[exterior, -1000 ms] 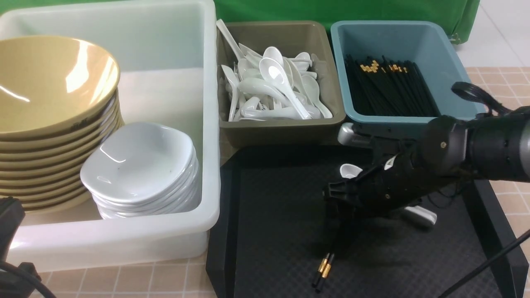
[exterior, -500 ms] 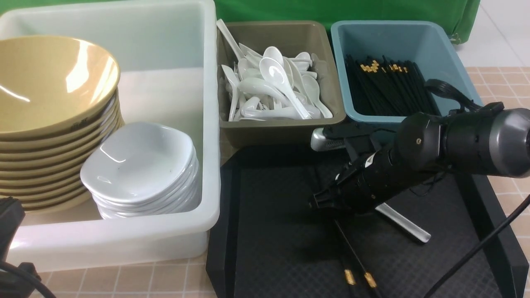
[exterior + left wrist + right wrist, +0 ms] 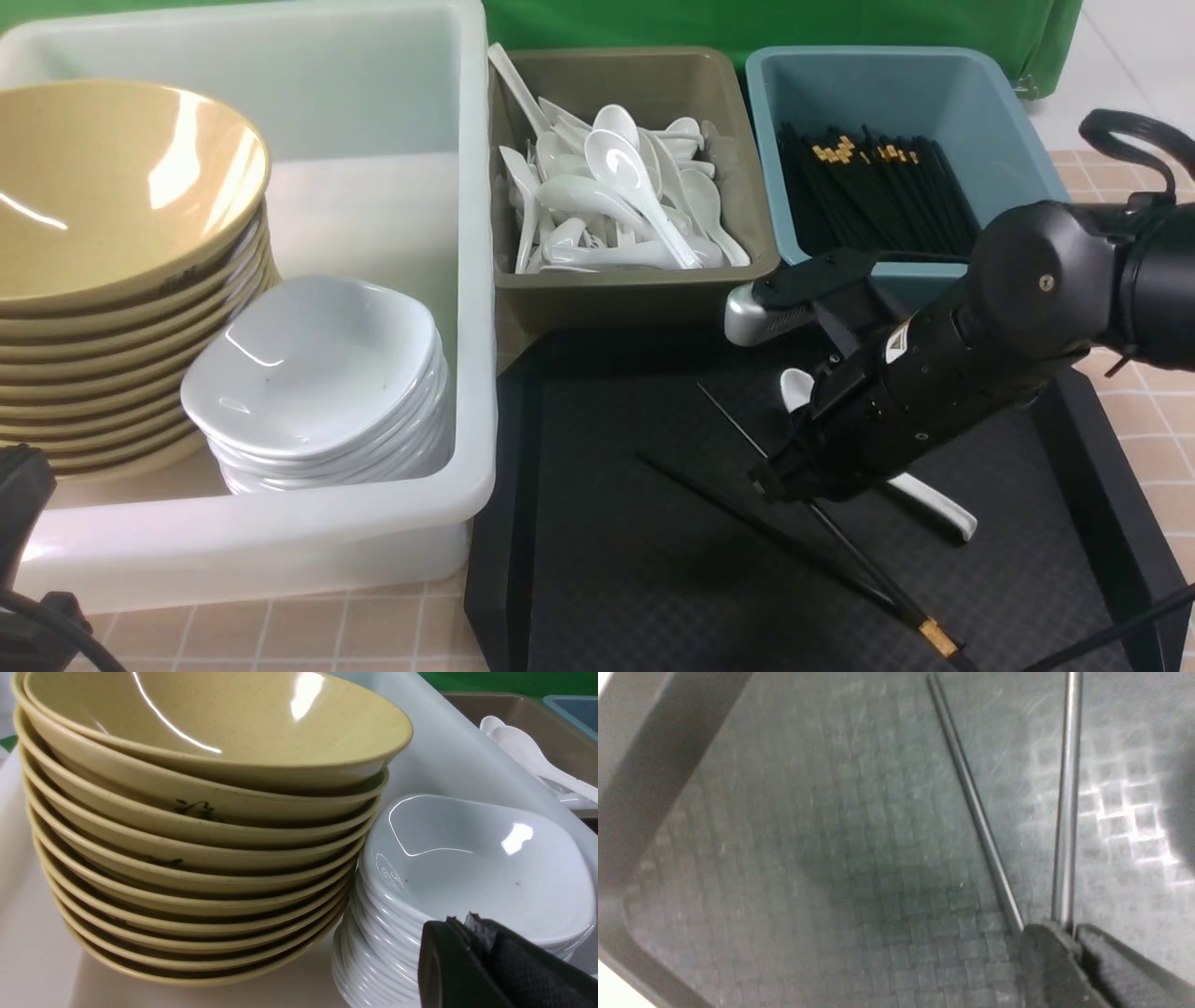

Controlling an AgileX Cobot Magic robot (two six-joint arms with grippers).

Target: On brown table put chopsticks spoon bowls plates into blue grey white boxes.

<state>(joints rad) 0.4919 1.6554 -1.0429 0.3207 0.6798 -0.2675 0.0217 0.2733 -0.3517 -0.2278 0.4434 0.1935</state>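
Note:
Over the black tray (image 3: 635, 579) my right gripper (image 3: 771, 483) is shut on one black chopstick (image 3: 845, 546). In the right wrist view one stick (image 3: 1066, 798) runs between the jaws of the right gripper (image 3: 1073, 929). The other stick (image 3: 971, 798) meets the outer side of a finger, and is not clamped. A white spoon (image 3: 796, 385) lies on the tray under that arm. Bowls (image 3: 112, 187) and plates (image 3: 317, 373) are stacked in the white box (image 3: 471, 280). My left gripper (image 3: 460, 921) is shut and empty beside the plates (image 3: 467, 858).
The grey box (image 3: 635, 299) holds several white spoons. The blue box (image 3: 1027, 140), just behind my right arm, holds several black chopsticks. The tray has raised walls. Brown table (image 3: 280, 635) tiles show in front and at the right. A cable (image 3: 1111, 607) crosses the tray's right corner.
My right gripper has gone from open above the chopsticks to shut on one of them. The arm has risen and turned. The sticks have turned and splayed, gold ends moving right.

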